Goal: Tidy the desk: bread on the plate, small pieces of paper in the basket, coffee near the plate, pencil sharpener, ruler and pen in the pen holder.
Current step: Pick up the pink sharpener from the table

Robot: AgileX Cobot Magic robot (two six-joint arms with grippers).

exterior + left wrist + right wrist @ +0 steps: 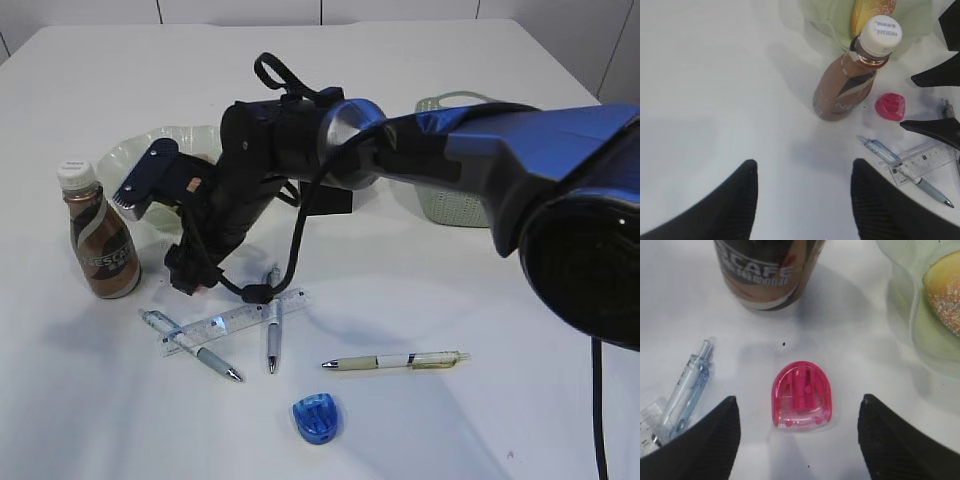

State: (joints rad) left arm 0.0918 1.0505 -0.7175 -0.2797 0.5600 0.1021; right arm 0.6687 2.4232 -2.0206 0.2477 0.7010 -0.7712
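We see the bread point(871, 11) lying in the plate point(130, 152), the coffee point(98, 236) standing at the plate's seven o'clock, and the ruler point(235, 320) across two pens at the coffee's four o'clock.

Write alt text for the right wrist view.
A pink pencil sharpener lies on the white desk between the open jaws of the right gripper. Behind it stand the coffee bottle and, right, the green plate holding bread.

White worktop point(480, 420); brown coffee bottle point(102, 246) with white swirl and cap. Pale green wavy plate point(128, 155) and woven basket point(450, 205), golden sugar-speckled bread point(945, 290). Pink sharpener point(802, 395), blue sharpener point(317, 417), clear ruler point(235, 320).
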